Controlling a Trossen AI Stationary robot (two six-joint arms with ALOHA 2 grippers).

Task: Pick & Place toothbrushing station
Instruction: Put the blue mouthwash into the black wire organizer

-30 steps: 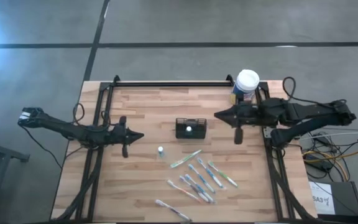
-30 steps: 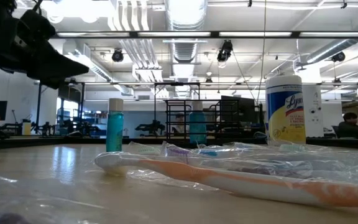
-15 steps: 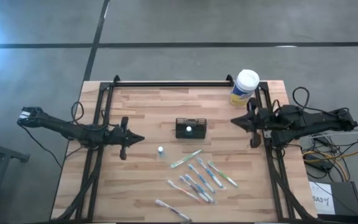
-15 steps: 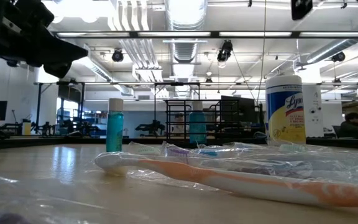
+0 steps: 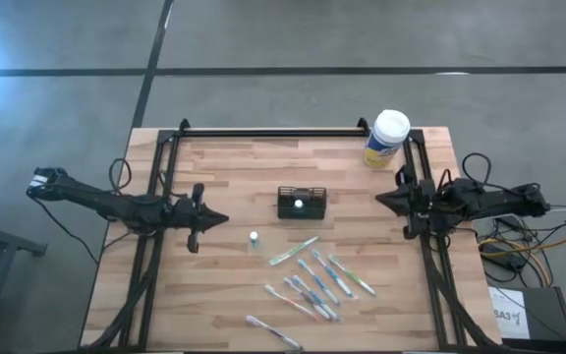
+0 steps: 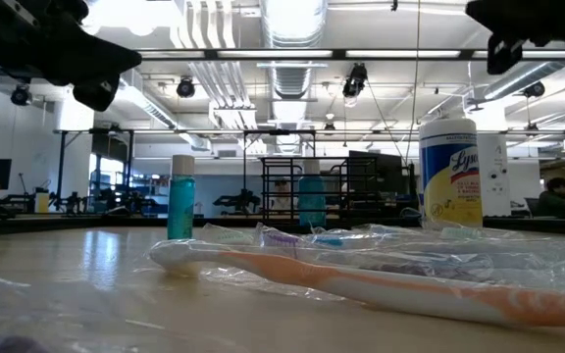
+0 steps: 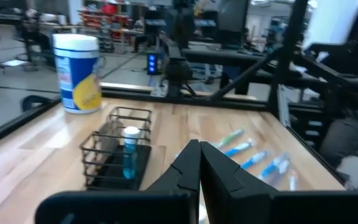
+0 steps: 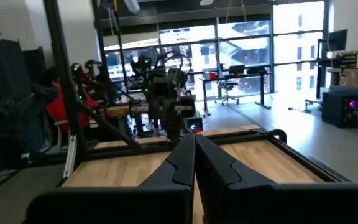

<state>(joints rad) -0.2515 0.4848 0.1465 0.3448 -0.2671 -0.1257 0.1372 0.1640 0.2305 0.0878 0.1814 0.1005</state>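
The mesh caddy (image 5: 301, 203) is sitting mid-table between the two arms, well apart from both, with one small blue bottle (image 7: 130, 151) standing inside it; judging from here, any reach toward the loose toothbrushes (image 5: 312, 280) lying just beyond it risks dragging their clear wrapping, and a careless pass could be knocking over the second small bottle (image 5: 254, 239) standing alone beside the caddy. The left gripper (image 5: 194, 217) is hovering at its own table edge with fingers pressed together, holding nothing; the right gripper (image 5: 405, 201) is drawing back near the wipes canister (image 5: 387, 139), fingers likewise together and empty.
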